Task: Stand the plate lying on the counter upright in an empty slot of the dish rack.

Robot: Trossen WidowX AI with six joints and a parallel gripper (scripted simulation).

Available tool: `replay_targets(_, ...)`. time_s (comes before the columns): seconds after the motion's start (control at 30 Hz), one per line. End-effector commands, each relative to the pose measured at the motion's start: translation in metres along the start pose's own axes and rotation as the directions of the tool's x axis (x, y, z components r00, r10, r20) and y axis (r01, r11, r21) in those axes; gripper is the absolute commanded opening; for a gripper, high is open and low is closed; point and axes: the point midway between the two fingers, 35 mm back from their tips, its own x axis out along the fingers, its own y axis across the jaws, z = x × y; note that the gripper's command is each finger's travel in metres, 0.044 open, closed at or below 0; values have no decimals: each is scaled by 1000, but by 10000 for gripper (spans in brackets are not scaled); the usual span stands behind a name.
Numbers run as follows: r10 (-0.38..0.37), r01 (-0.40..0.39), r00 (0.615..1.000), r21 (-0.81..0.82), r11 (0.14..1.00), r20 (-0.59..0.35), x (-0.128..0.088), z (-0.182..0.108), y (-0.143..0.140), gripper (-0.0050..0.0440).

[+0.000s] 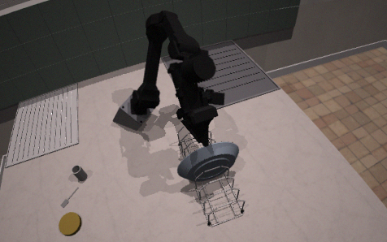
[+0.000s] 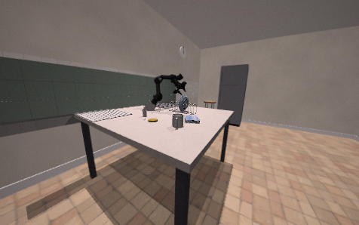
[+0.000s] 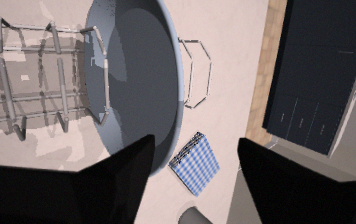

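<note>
A blue-grey plate (image 1: 208, 162) (image 2: 183, 103) (image 3: 142, 85) stands on edge in the wire dish rack (image 1: 242, 210) (image 3: 106, 80), tilted a little. Rack wires stand on both sides of it; how its lower edge sits is hidden. My gripper (image 1: 206, 143) (image 3: 196, 142) is partly open, with nothing between its fingers. In the top view the fingers are at the plate's upper rim. In the wrist view one fingertip overlaps the rim's edge and the other stands off to the side; whether they touch the plate I cannot tell. The rack appears level on the counter (image 1: 284, 162).
A blue checked cloth (image 2: 192, 119) (image 3: 200, 165) and a grey canister (image 2: 177, 121) (image 3: 195, 216) lie in front of the rack. A yellow disc (image 1: 70, 223) (image 2: 152, 120), a small grey cup (image 1: 80, 174) and a spatula (image 1: 65, 201) are at the left. Ribbed mats (image 1: 46, 126) (image 1: 240, 75) lie at the back.
</note>
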Motion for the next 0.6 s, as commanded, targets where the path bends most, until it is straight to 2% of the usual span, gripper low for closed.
replay_targets(0.0, 22, -22, 1000, -9, 1000, -5, 4, -6, 3, 262)
replay_targets(0.57, 66, -66, 998, -26, 997, -19, 13, -24, 6, 262)
